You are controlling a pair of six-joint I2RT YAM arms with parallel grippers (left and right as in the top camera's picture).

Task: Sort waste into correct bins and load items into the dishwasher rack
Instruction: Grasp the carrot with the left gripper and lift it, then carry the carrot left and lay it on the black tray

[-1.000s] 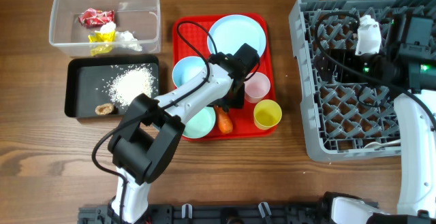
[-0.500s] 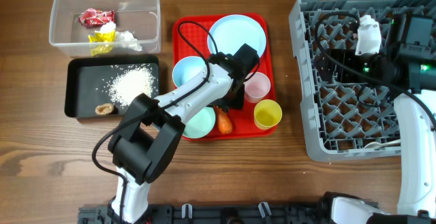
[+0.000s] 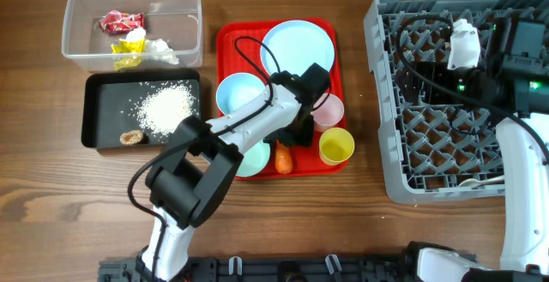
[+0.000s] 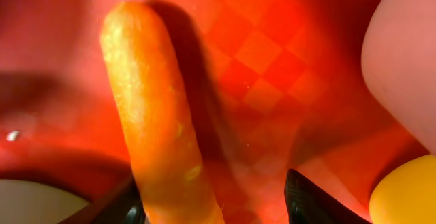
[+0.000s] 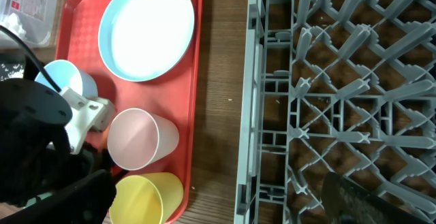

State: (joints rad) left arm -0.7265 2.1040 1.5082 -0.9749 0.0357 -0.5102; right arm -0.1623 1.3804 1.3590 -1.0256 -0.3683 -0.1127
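At the front edge of the red tray (image 3: 226,38), the orange carrot (image 3: 283,156) is lying lengthwise, hemmed in by a pale bowl (image 3: 251,158) on one side and the yellow cup (image 3: 336,145) on the other, with the pink cup (image 3: 327,109) standing just behind. A strip of wooden table (image 3: 51,205) is separating the tray from the grey lattice rack (image 3: 386,102), and another is running along the front. The left arm is reaching across the tray with its wrist bent downward, and the left gripper (image 4: 214,207) is straddling the carrot's middle with its jaws parted: one finger is sitting against the carrot, the other is standing clear of it, so nothing is being gripped. In the left wrist view the carrot is showing a smooth, slightly pitted, rounded skin against the tray's glossy checkered plastic. The right gripper (image 3: 463,46) is hanging spread wide over the rack's upright pegs, holding nothing. At the far left, the clear tub (image 3: 77,55) is holding crinkled wrappers (image 3: 116,22) and the black tray (image 3: 93,115) is holding rice (image 3: 165,106).
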